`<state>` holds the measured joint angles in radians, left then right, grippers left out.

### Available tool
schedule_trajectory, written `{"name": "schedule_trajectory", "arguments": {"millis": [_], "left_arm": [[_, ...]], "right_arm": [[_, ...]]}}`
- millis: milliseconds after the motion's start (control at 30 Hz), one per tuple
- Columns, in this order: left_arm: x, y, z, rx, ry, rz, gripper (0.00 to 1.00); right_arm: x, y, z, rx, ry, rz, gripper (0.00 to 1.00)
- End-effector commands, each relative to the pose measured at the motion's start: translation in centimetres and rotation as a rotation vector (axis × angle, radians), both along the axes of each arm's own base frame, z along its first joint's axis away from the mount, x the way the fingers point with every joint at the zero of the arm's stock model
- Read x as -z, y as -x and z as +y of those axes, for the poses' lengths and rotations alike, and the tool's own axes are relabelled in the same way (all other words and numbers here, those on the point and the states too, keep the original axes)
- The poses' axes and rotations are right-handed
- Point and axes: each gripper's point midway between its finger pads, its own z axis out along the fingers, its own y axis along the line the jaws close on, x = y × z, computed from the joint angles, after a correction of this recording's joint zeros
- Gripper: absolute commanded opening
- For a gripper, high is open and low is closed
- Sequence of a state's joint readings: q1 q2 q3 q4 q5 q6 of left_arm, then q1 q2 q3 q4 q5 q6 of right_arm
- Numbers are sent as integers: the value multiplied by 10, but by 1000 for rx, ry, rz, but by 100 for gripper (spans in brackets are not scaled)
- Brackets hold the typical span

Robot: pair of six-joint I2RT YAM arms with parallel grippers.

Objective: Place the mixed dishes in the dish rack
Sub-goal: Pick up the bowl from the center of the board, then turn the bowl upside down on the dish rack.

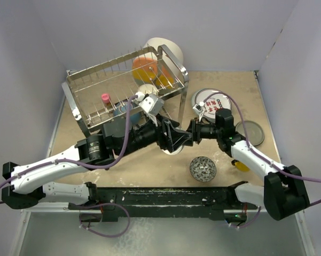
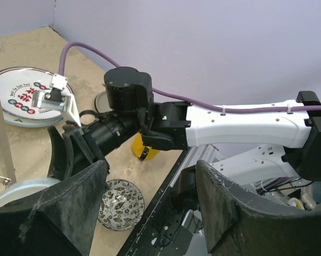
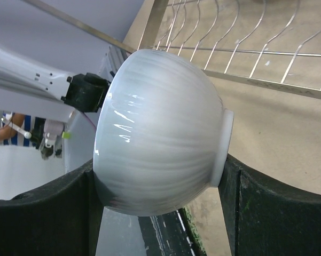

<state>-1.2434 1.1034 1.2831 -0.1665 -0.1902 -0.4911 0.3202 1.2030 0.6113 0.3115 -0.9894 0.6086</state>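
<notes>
My right gripper [image 3: 160, 172] is shut on the white bowl [image 3: 160, 133], which lies on its side with one finger at the rim and the other at the foot. It hangs just in front of the chrome wire dish rack [image 1: 123, 80], whose wires [image 3: 256, 53] show behind it. My left gripper [image 2: 149, 172] stands open and empty, facing the right gripper [image 2: 61, 157] and the bowl [image 2: 16, 191]. On the table lie the red-lettered plate [image 1: 213, 101], a grey plate [image 1: 251, 132], the small patterned bowl [image 1: 203, 168] and the yellow cup [image 1: 240, 165].
Orange dishes [image 1: 144, 69] and a small pink piece [image 1: 105, 98] sit in the rack. A large white plate [image 1: 168, 50] leans behind it. Walls close in the back and both sides. The patterned bowl [image 2: 120, 204] lies near the table's front edge.
</notes>
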Motion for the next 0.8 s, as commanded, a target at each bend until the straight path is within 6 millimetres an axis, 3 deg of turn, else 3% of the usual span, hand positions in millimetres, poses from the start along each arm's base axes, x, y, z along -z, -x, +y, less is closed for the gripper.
{"name": "schedule_trajectory", "arguments": {"millis": [0,267,600,767], "left_arm": [[-36,2,1,17,42,-53,70],[-61,-2,8,-11,80,-78,70],[-58,-4,9,-30,85,-58,70],[-58,-4,11,-34,90,-58,69]], "right_arm": [[-20,2,16,-41,-16,-146,37],[-25,13,43,-134,-8,-173,37],[-24,19,55,-150,-43,-41,37],[-35,15,62,-122,-48,-94,37]]}}
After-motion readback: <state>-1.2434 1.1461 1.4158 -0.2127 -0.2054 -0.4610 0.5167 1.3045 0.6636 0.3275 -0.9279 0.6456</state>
